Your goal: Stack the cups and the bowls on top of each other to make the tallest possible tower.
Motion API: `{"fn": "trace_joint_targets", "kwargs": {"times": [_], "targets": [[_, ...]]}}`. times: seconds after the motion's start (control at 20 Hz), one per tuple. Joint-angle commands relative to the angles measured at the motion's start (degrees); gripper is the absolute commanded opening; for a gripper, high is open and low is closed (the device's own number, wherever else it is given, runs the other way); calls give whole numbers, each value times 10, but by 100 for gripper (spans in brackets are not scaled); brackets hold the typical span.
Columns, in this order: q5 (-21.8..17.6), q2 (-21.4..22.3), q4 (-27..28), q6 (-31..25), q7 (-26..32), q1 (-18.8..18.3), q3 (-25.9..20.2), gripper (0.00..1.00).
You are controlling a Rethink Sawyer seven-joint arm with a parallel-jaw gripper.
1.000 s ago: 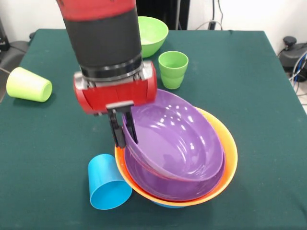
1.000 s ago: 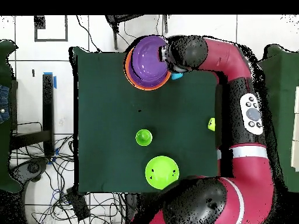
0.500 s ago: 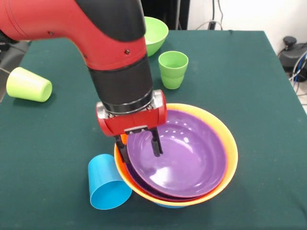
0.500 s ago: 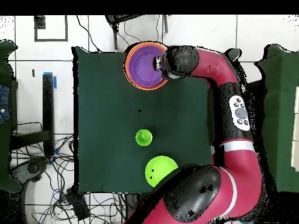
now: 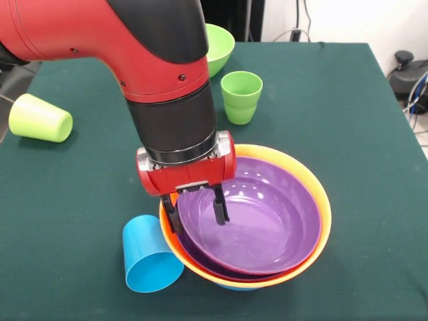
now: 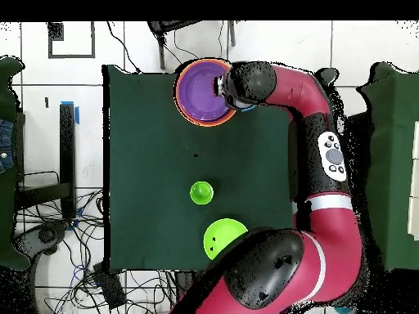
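Gripper [image 5: 195,214] has just let go of the glossy purple plastic bowl [image 5: 257,224] at its nine-o'clock rim, seated in the tower [image 5: 314,234].

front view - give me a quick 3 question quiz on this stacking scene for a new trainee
1. True or false: the top purple bowl sits nested inside the orange bowl.
2. Multiple choice: how does the sky blue cup lie? A) upright by the green bowl B) on its side against the orange bowl C) inside the purple bowl
3. Fill in: the gripper has one finger inside and one finger outside the rim of the ____ bowl.

Key:
1. True.
2. B. The upright one is the ridged green cup, near the green bowl; the yellow-green cup lies on its side too.
3. Purple.
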State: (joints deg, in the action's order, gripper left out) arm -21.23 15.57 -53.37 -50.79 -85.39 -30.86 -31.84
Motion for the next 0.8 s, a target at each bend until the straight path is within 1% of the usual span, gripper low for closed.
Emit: {"fn": "trace_joint_targets", "kwargs": {"times": [0.05, 0.1, 0.2, 0.25, 0.3, 0.35, 0.4, 0.45, 0.65, 0.7, 0.75, 0.8], "targets": [[-10, -6, 33, -6, -36, 21, 27, 100], [-11, -4, 35, -5, -32, 22, 26, 100], [-8, 18, 27, -16, -39, 25, 31, 100], [-3, 53, -5, -14, -50, 23, 37, 100], [2, 74, -18, -24, -57, 23, 41, 100], [9, 115, -43, -43, -67, 26, 50, 100], [10, 133, -50, -52, -69, 28, 55, 100], [16, 162, -60, -85, -77, 33, 66, 100], [30, 209, -61, -161, -75, 45, 81, 100], [34, 216, -63, -170, -78, 47, 85, 100], [40, 225, -62, -191, -86, 50, 89, 100], [44, 233, -66, -196, -88, 51, 93, 100]]}}
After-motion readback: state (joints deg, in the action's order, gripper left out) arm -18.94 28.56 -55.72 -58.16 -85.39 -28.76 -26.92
